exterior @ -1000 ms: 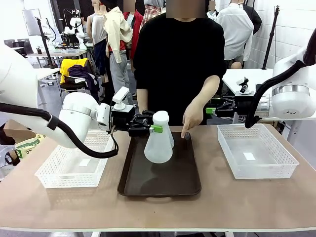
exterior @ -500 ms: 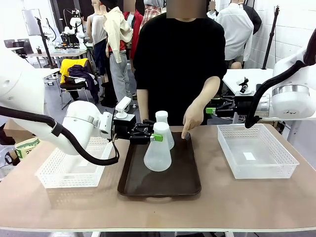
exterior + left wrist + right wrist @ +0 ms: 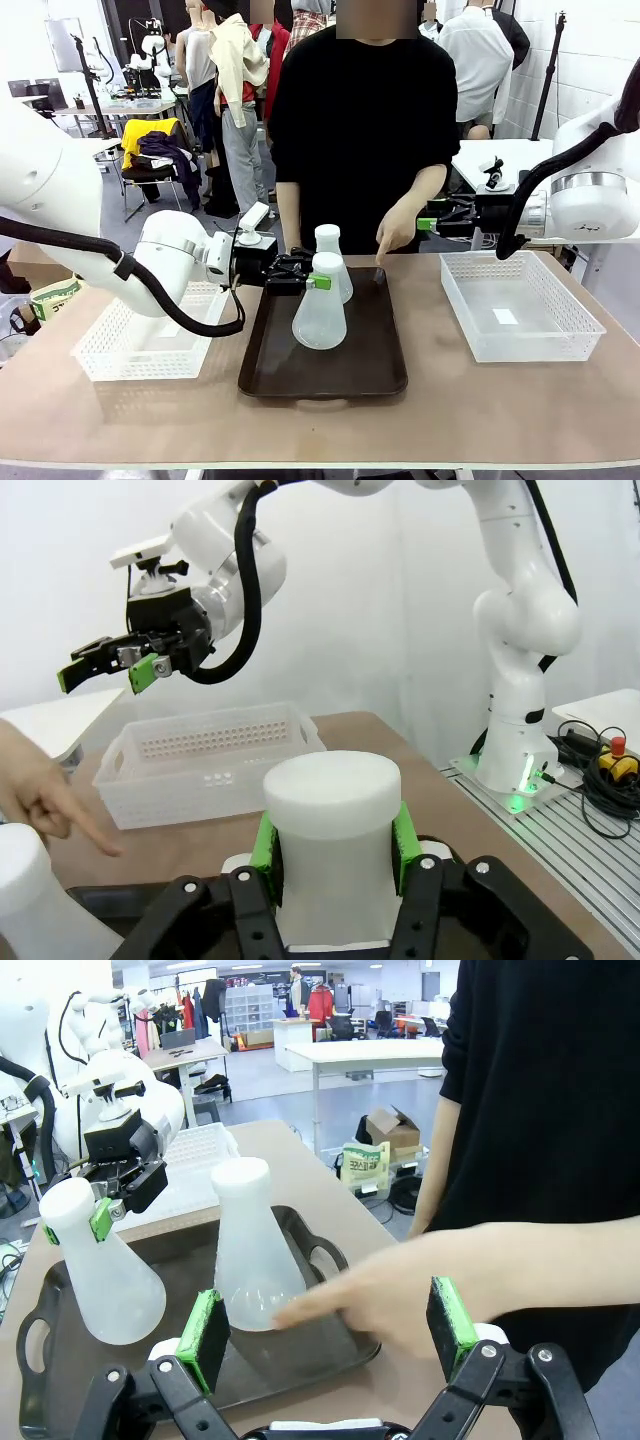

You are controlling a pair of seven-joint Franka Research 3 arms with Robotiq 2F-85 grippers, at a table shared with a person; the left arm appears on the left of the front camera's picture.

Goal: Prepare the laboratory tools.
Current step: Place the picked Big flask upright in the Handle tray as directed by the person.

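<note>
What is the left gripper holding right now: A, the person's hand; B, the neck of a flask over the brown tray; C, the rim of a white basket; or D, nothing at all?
B: the left gripper is shut on the neck of the near flask, which stands over the brown tray.

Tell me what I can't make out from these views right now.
- Held flask base: front view can't settle whether it touches the tray.
- Rear flask: front view, lower part hidden behind the held one.
- Person's hand: right wrist view, blocks the tray's near corner.
- Left gripper: left wrist view, flask body cut off below.
</note>
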